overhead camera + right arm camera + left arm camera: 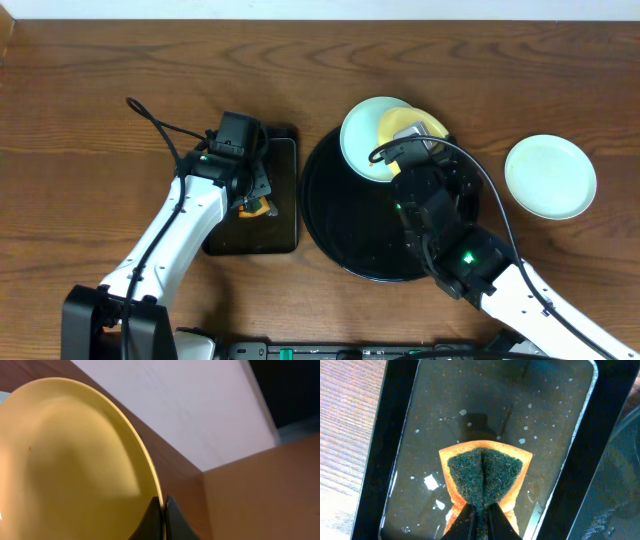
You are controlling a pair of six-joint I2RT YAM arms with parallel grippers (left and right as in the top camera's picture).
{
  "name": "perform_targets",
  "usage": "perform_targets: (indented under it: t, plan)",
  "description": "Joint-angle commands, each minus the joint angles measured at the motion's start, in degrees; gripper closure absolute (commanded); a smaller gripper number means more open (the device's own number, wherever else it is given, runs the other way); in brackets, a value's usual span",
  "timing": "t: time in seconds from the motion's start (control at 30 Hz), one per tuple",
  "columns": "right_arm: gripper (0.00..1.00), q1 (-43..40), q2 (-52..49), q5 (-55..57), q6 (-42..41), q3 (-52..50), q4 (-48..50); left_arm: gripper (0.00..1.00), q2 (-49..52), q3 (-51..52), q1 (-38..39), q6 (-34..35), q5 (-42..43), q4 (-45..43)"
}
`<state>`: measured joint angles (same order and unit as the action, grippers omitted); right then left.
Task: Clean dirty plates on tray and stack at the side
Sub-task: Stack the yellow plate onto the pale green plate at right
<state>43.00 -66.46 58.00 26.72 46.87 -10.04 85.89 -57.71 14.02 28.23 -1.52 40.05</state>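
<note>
Plate-washing at a wooden table (80, 120): the right gripper (163, 510) is pinched tight on the rim of the pale yellow plate (75, 460), one finger on each face, and holds it tilted above the round black tray (350, 220) at about the tray's 1 o'clock. In the wrist view the plate's face looks almost bare, with one small dark speck; which face that is cannot be told.

A mint plate (362, 130) lies at the tray's 12 o'clock, partly under the yellow one and overlapping the tray's rim. A second mint plate (550, 176) sits alone on the table at the tray's 3 o'clock, apart from it, and looks clean from overhead.

At the tray's 9 o'clock, the left gripper (479, 515) is clamped on a sponge (485, 475), orange with a dark green scouring face, folding it along the middle. It hangs over a small rectangular black tray (560, 460) that holds a film of water with pale flecks.

The plates appear stiff, light and glossy, and are likely slippery once wet. A rim pinch seems the only practical hold on so shallow a dish, but it leaves the plate free to swing about the fingers under the sponge's push. Scrubbing close to the held edge, with light pressure, would probably keep it from twisting out.
</note>
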Motion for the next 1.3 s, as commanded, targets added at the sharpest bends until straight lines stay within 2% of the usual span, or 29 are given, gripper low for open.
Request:
perform_targets:
  t: [0.0,0.17,0.3,0.4,0.53,0.6,0.77,1.0,1.27]
  plan:
    - [0.99,0.4,0.9,5.0,3.0,1.0,0.4,0.92,0.3,0.3,-0.2,-0.8,-0.7,0.0]
    - [0.99,0.1,0.9,5.0,0.2,1.0,0.4,0.92,0.3,0.3,-0.2,-0.8,-0.7,0.0]
    - [0.99,-3.7,0.8,4.3,-16.0,1.0,-2.9,0.92,0.3,0.3,-0.2,-0.8,-0.7,0.0]
    - [0.99,-8.6,0.3,-2.4,-27.7,1.0,-8.9,0.92,0.3,0.3,-0.2,-0.8,-0.7,0.0]
    - [0.99,-18.1,-1.0,-12.3,-40.6,1.0,-14.8,0.92,0.3,0.3,-0.2,-0.8,-0.7,0.0]
    - [0.99,-26.6,-1.9,-18.8,-46.6,1.0,-15.6,0.92,0.3,0.3,-0.2,-0.8,-0.7,0.0]
    - [0.99,-40.5,-2.1,-31.3,-50.4,1.0,-13.1,0.92,0.3,0.7,-0.2,-0.8,-0.7,0.0]
    - [0.99,-58.1,-3.3,-38.0,-56.0,1.0,-13.8,0.93,0.3,1.2,-0.2,-0.8,-0.7,0.0]
    - [0.99,-69.5,-10.0,-44.7,-56.0,1.0,-12.6,0.92,0.3,1.2,-0.2,-0.8,-0.7,0.0]
